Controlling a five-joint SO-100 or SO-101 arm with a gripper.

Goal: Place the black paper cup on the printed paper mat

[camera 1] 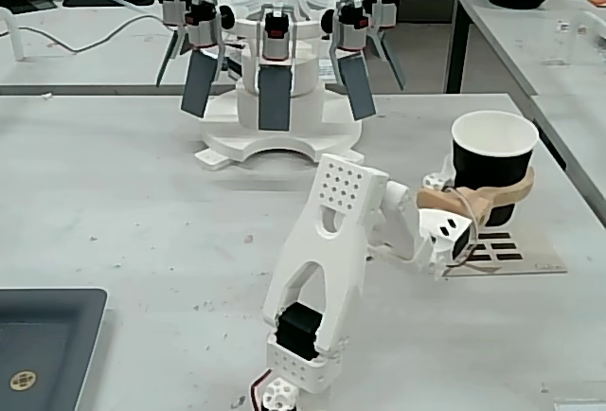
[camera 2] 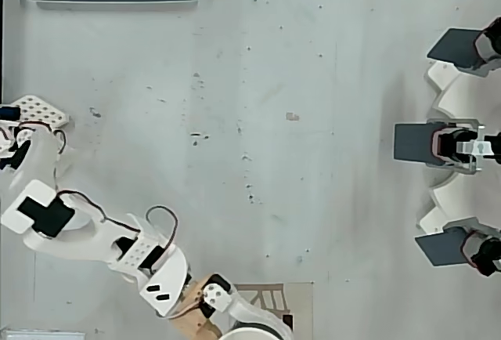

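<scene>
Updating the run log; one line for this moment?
gripper: shut on black paper cup | cup: upright over printed paper mat | release: pending

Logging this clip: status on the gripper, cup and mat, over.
Gripper shut on black paper cup, upright. Cup over printed paper mat; contact with the mat hidden by the fingers. Nothing in the way on the mat.

A pale grey table (camera 1: 142,193) fills the fixed view, its top scuffed and flecked with small dark marks — the overhead view shows the same specks. Behind it stand more light tables (camera 1: 530,13), one at right on dark legs — lighting is even.
</scene>
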